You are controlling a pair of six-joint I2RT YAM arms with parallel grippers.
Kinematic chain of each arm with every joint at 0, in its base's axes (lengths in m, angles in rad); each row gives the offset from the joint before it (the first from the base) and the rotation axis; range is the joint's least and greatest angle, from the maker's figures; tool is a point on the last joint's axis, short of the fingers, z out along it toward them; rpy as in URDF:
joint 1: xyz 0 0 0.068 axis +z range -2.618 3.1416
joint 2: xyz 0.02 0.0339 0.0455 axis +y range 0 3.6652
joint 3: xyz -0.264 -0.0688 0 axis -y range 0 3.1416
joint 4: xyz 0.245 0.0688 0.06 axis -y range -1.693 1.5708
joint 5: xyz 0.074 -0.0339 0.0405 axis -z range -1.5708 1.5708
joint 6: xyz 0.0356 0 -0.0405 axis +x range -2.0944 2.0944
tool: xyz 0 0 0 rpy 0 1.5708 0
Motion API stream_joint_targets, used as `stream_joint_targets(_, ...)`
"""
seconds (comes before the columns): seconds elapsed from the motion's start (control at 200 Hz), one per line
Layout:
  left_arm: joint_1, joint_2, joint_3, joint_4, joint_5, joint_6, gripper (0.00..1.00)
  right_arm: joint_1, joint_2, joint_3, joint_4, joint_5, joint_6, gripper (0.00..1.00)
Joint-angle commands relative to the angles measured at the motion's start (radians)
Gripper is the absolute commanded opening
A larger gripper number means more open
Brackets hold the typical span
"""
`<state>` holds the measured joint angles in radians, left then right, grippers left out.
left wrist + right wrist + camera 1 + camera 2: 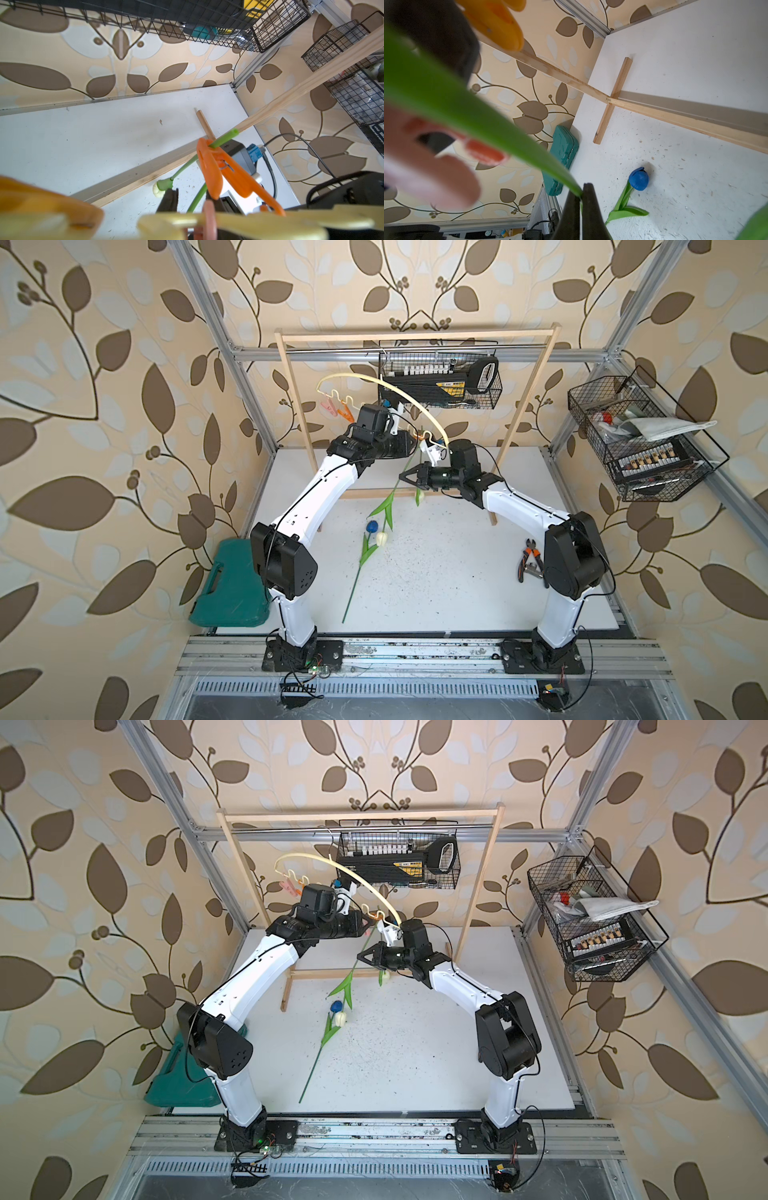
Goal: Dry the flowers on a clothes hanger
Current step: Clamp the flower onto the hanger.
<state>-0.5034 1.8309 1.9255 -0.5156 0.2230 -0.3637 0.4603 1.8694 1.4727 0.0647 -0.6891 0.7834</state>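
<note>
I see beige wallpaper with brown leaves (104, 472) on every wall, a silver aluminium frame (332, 353) along it, a white speckled counter (449, 572) in even light, a tall pale wooden rack frame (353, 336), one black wire basket (496, 393) at the back, another black wire basket (673, 489) at the side.

Bright even light; soft shadows; top views warped at edges; wrist foregrounds blurred.

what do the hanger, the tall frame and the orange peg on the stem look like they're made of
Hanger: probably plastic; pale yellow, smooth moulded curves, slight gloss.
Frame: bare light wood; grain lines show, no paint.
Peg on the stem: orange plastic, smooth, with a small wire spring that looks like metal.
</note>
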Motion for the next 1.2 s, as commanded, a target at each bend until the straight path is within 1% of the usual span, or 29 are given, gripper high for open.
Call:
stream_joint_targets(0.0,-0.01,-0.01,0.034,-0.026,0.062,0.025,0.24,0.002,0.017,0.05,0.023,-0.019,0.025,0.0)
stream_joint_targets(0.245,-0.009,0.005,0.043,-0.026,0.071,0.024,0.23,0.006,-0.001,0.055,0.027,-0.043,0.026,0.0)
stream_joint_targets(0.32,-0.01,0.008,0.045,-0.026,0.071,0.025,0.21,0.005,-0.009,0.049,0.029,-0.049,0.027,0.0)
stream_joint_targets(0.61,-0.01,0.01,0.055,-0.05,0.063,0.064,0.19,-0.008,-0.024,0.021,0.02,-0.084,0.011,0.0)
stream_joint_targets(0.9,-0.01,0.014,0.052,-0.053,0.074,0.078,0.18,-0.016,-0.033,0.049,-0.029,-0.134,-0.006,0.0)
stream_joint_targets(1.195,-0.009,0.015,0.052,-0.054,0.069,0.092,0.17,-0.021,-0.039,0.043,-0.04,-0.146,-0.016,0.0)
